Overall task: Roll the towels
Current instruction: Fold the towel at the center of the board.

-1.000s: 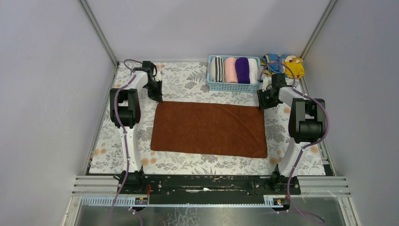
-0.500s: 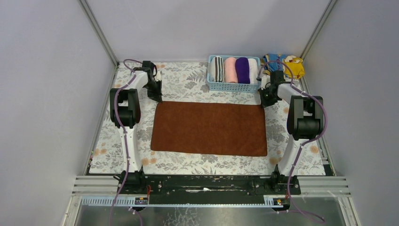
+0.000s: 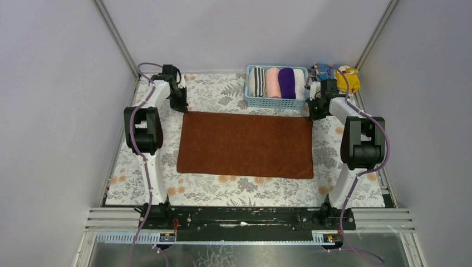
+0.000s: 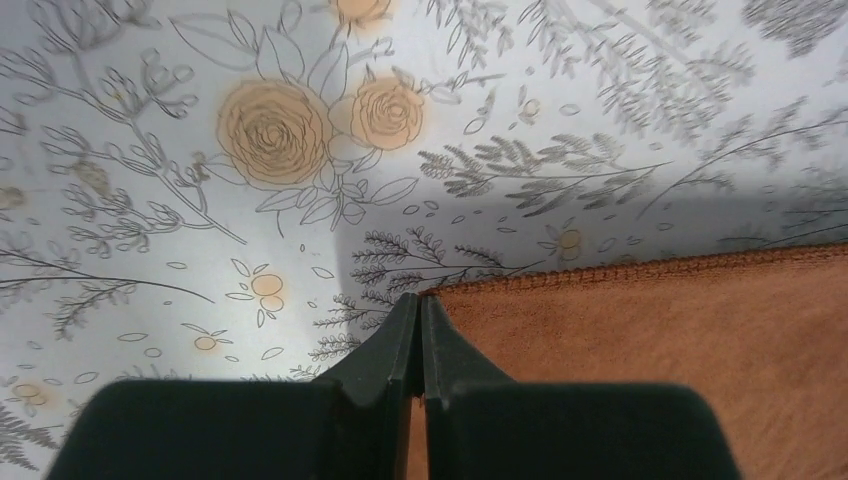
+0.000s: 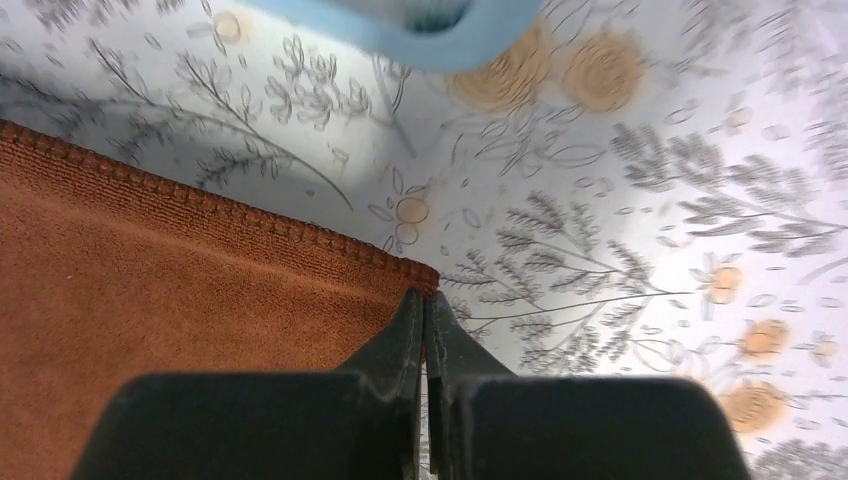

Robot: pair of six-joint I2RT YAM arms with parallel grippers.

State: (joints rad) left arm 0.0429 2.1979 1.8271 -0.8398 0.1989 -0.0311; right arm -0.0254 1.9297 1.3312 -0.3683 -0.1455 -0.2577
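- Bases of both arms sit bolted side by side at the near edge of the bench (image 3: 222, 189), which has a grey-and-orange floral cover.
- Left arm (image 3: 146, 130) rises from its base with the elbow high and reaches away along the left side, its forearm angled down toward the far end of the bench. Right arm (image 3: 362, 144) mirrors it on the right side.
- Between the two arms the rust-brown towel (image 3: 245, 144) lies flat and fully spread, its long side running across the middle of the bench.
- Left fingers (image 4: 418, 300) are closed tight, their tips pinched on the towel's far left corner — the stitched hem ends right at the tips.
- Right fingers (image 5: 425, 298) are closed the same way on the far right corner, with the hem running up to the tips.
- Past the towel's far edge, near it but apart, stands a blue basket (image 3: 275, 103) — the purple towel (image 3: 286, 82) is rolled inside, between a pink roll (image 3: 272, 82) and a white roll (image 3: 299, 82), with a striped roll (image 3: 257, 81) at the left end.
- At the far right corner a yellow-and-blue patterned cloth (image 3: 342, 75) lies crumpled behind the right wrist.
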